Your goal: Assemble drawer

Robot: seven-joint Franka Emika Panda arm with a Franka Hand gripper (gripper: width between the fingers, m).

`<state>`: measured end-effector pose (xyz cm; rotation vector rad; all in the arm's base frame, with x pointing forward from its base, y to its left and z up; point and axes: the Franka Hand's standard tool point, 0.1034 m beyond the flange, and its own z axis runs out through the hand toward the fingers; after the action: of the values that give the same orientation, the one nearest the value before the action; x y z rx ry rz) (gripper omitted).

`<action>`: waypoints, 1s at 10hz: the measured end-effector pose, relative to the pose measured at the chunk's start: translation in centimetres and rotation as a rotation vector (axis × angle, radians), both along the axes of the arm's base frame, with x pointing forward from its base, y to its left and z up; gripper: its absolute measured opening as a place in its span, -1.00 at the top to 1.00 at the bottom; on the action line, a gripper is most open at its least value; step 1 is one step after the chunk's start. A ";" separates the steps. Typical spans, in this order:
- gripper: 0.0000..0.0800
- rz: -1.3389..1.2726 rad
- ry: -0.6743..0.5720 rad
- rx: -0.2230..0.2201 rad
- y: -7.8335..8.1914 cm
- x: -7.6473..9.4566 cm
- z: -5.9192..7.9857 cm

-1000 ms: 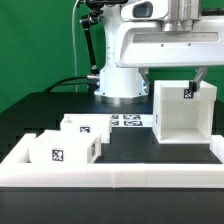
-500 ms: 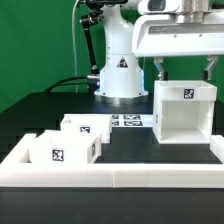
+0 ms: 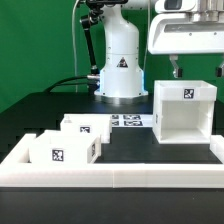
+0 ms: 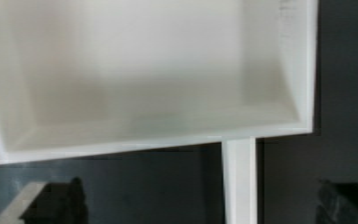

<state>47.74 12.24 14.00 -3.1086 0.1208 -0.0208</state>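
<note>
Gripper [image 3: 197,69] hangs spread above drawer case [image 3: 183,118], two small boxes [image 3: 62,152] well apart.

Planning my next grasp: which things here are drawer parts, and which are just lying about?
Job: large white box; near small box; far small box; gripper, open above the large white box.
Not the job: marker board; white rail along the front.

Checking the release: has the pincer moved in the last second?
Yes. The pincer has moved sideways and a little up and now hangs clear above the white box, which it reached before.
</note>
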 end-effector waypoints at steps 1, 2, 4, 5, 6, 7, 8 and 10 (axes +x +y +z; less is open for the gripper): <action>-0.62 -0.013 -0.005 0.001 0.2 -0.3 -0.1; -0.62 -0.021 -0.016 0.003 1.0 -1.8 -0.4; -0.62 -0.012 -0.015 0.001 2.6 -4.1 -1.0; -0.62 -0.001 -0.015 0.002 3.1 -4.5 -1.3; -0.62 0.008 -0.023 0.006 3.5 -4.9 -1.8; -0.62 0.017 -0.023 0.010 3.9 -5.3 -2.6; -0.62 0.022 -0.022 0.013 4.1 -5.6 -3.4; -0.62 0.026 -0.013 0.013 3.9 -5.7 -4.1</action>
<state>42.04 16.12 9.89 -3.0958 0.0801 -0.0390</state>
